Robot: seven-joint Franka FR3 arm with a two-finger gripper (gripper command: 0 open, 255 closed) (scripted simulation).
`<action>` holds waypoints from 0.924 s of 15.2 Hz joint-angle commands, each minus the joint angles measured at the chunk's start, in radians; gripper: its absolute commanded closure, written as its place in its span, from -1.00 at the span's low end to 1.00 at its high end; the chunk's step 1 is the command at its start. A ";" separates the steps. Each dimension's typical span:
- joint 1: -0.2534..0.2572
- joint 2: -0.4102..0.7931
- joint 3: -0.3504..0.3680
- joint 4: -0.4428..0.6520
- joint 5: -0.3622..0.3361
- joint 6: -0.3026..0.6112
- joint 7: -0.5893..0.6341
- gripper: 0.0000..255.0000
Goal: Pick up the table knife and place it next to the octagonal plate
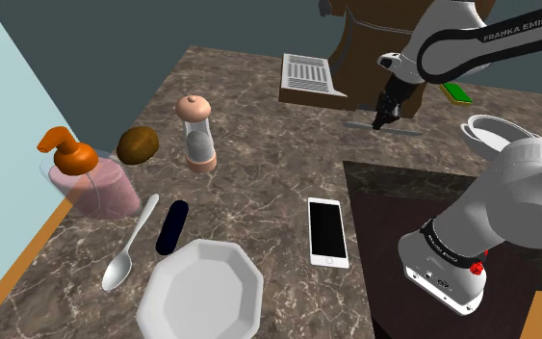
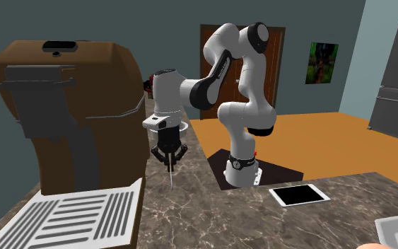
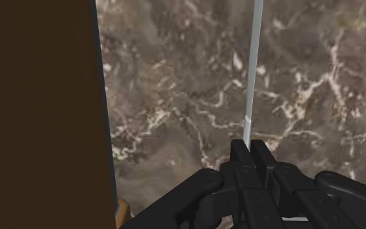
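The table knife (image 1: 355,125) is a thin grey strip low on the marble counter, just beside the brown coffee machine (image 1: 355,58). My black gripper (image 1: 384,120) points straight down and is shut on the knife. In the wrist view the fingers (image 3: 241,156) pinch the blade (image 3: 251,78), which runs away from them alongside the machine's brown wall (image 3: 38,97). The second exterior view has the gripper (image 2: 169,159) with the knife (image 2: 170,177) showing below it. The white octagonal plate (image 1: 201,294) lies far off at the counter's near edge.
A smartphone (image 1: 327,231) lies between the knife and the plate. Near the plate are a spoon (image 1: 129,246) and a dark oblong object (image 1: 171,227). Further back stand a grinder (image 1: 197,135), a brown round thing (image 1: 138,144) and a pink soap dispenser (image 1: 90,178).
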 commanded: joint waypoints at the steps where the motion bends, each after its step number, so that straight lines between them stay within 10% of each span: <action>1: 0.000 0.000 0.000 0.000 0.000 0.000 0.000 1.00; 14: -0.010 -0.096 0.057 0.078 0.017 -0.172 0.011 1.00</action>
